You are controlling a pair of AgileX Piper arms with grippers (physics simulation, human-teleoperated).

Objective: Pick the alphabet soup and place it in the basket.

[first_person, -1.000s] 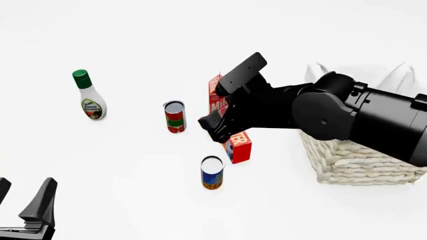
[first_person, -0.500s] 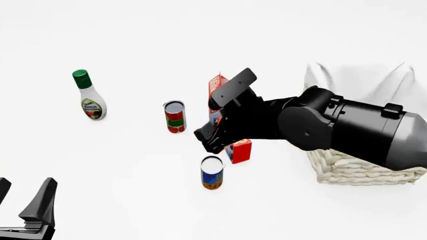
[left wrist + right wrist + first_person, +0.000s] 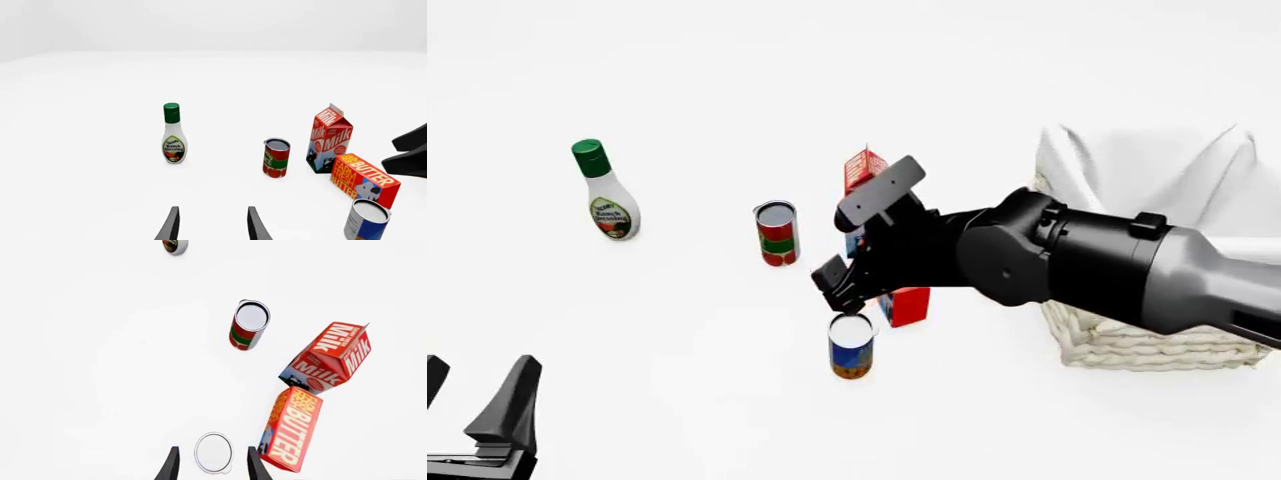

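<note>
White desk (image 3: pixel 694 400) mid-frame: the right claw (image 3: pixel 835 288) had dropped, jaws parted, over the alphabet soup (image 3: pixel 851 345); grasp seemed next, basket (image 3: pixel 1121 335) waiting.

**Right arm stretched over the table, left arm low at the near edge**

The right arm reaches in from the right, its dark forearm slanting forward and down toward mid-table. The right gripper (image 3: pixel 835 288) points steeply downward with its two fingers (image 3: pixel 172 466) spread apart and nothing clamped between them. The left gripper (image 3: pixel 474 405) sits low at the near left corner, its fingers (image 3: pixel 171 227) parted and pointing forward.
</note>
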